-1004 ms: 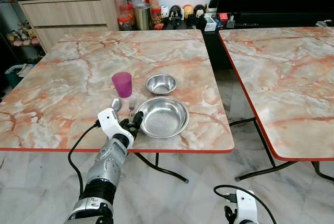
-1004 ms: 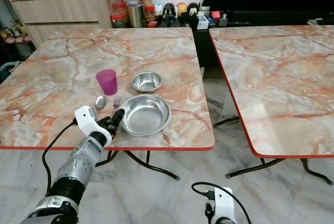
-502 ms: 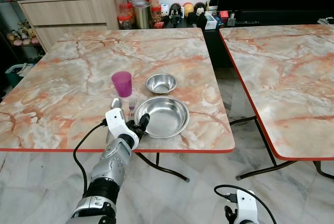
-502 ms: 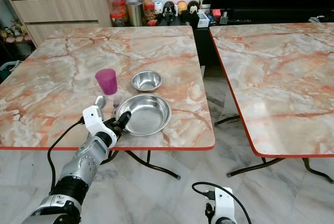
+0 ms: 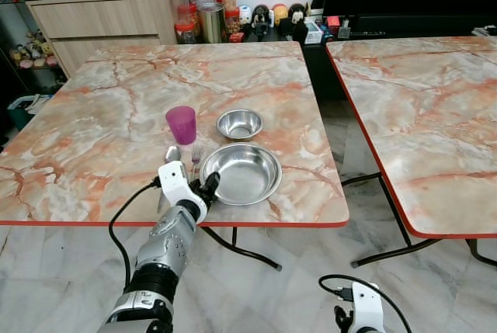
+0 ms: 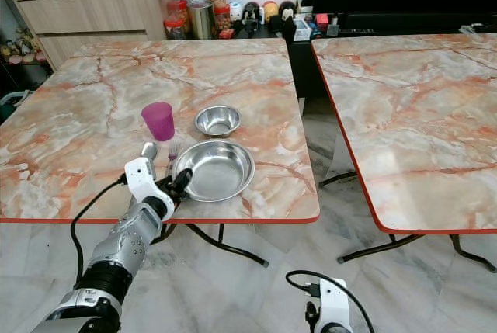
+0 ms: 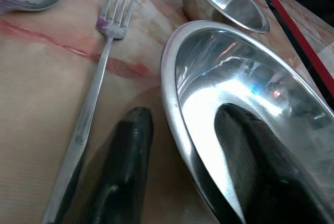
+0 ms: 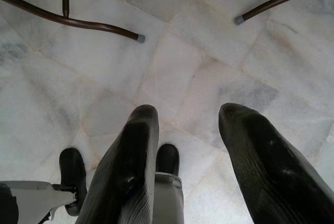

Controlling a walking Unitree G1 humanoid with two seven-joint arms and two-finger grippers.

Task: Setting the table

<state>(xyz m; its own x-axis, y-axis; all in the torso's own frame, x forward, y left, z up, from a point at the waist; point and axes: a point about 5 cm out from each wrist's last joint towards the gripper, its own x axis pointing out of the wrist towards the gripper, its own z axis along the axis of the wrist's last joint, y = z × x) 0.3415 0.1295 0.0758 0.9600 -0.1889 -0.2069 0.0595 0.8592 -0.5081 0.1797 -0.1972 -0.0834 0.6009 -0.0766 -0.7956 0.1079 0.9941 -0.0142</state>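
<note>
While the left gripper (image 7: 177, 182) straddled the plate (image 5: 242, 173) rim, fingers parted, one inside, one outside, the setting looked nearly done: fork (image 7: 94, 104) at plate's 9, spoon (image 5: 172, 154) beyond, cup (image 5: 182, 124) at 10, bowl (image 5: 239, 124) at 12. Right gripper (image 8: 193, 161) hung idle, fingers apart.

You have a large shallow steel plate (image 5: 241, 173) sitting upright near the front edge of the marble counter (image 5: 116, 116), low and left of centre in the head view. Just behind it stands a smaller steel bowl (image 5: 239, 123), upright and apart from the plate. To the upper left of the plate you see a purple cup (image 5: 182, 125), upright, mouth up. A fork (image 7: 91, 101) lies flat just left of the plate, tines pointing away toward the cup, and a spoon (image 5: 172, 154) lies flat beside the fork on its left, its bowl end near the cup.
</note>
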